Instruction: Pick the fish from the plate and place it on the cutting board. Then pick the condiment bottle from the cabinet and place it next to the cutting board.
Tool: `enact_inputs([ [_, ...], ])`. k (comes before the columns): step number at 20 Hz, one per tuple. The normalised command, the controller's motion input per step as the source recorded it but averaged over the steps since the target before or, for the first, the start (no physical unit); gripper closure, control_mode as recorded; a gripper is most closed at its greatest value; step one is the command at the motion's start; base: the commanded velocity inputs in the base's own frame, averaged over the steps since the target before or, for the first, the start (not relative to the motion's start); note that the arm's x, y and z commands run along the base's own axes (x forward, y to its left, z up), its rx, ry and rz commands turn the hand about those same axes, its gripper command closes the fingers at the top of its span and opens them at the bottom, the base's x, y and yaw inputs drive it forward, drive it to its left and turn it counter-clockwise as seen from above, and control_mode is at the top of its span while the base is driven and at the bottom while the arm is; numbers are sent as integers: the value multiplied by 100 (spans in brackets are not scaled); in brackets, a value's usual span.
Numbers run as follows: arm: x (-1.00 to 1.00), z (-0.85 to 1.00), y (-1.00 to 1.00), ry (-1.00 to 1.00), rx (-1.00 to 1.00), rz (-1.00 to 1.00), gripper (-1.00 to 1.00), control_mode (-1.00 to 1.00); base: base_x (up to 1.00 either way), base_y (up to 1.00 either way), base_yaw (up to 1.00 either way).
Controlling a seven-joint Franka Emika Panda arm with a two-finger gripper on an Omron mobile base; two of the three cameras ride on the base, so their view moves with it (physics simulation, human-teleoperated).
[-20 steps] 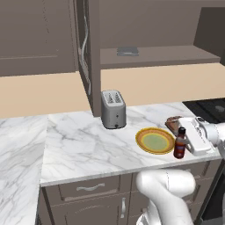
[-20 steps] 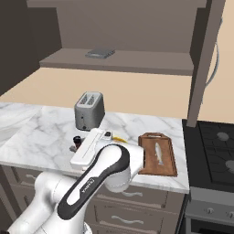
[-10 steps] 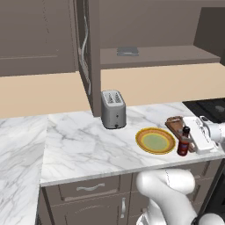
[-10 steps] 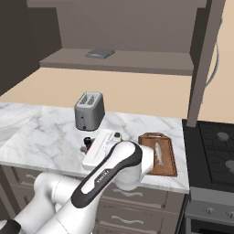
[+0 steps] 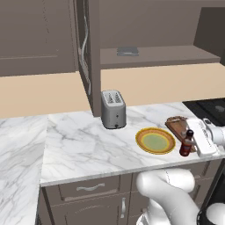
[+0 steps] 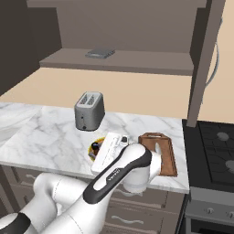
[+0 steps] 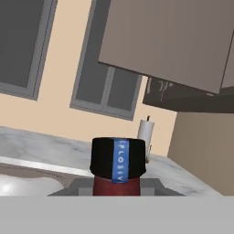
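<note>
**Inspector:** Status of the fingers?

**Assessor:** Closed on the condiment bottle (image 5: 186, 144). In the hand view the bottle (image 7: 118, 167) stands upright between them, cap uppermost. The gripper (image 5: 191, 145) holds it high in the air, well above the bench (image 5: 88, 140).

**Inspector:** Location relative to the target?

**Assessor:** The bottle hangs in the air, still well to the left of the cutting board (image 5: 178, 125). The fish (image 6: 156, 149) appears to lie on the board (image 6: 164, 153), though it is small and hard to make out.

**Inspector:** Recommendation for the step in hand?

**Assessor:** In my judgement this is still the carry toward the cutting board. Keep the bottle vertical and, once beside the board, lower until its base rests flat on bare marble, clear of the plate rim and the board edge. Part the fingers only once it is seated, then withdraw straight back so neither finger clips the narrow neck. The front edge is near; favour a spot slightly inward.
</note>
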Motion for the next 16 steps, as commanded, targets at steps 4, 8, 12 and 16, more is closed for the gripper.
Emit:
enact_inputs([
  [4, 12, -32, -27, -9, 3, 0, 100, -100, 0, 0, 0],
  [8, 13, -27, -25, -4, 6, 0, 100, -100, 0, 0, 0],
  [12, 10, -23, -17, 0, 7, 0, 100, -100, 0, 0, 0],
  [16, 13, -14, -13, 0, 8, 0, 100, -100, 0, 0, 0],
])
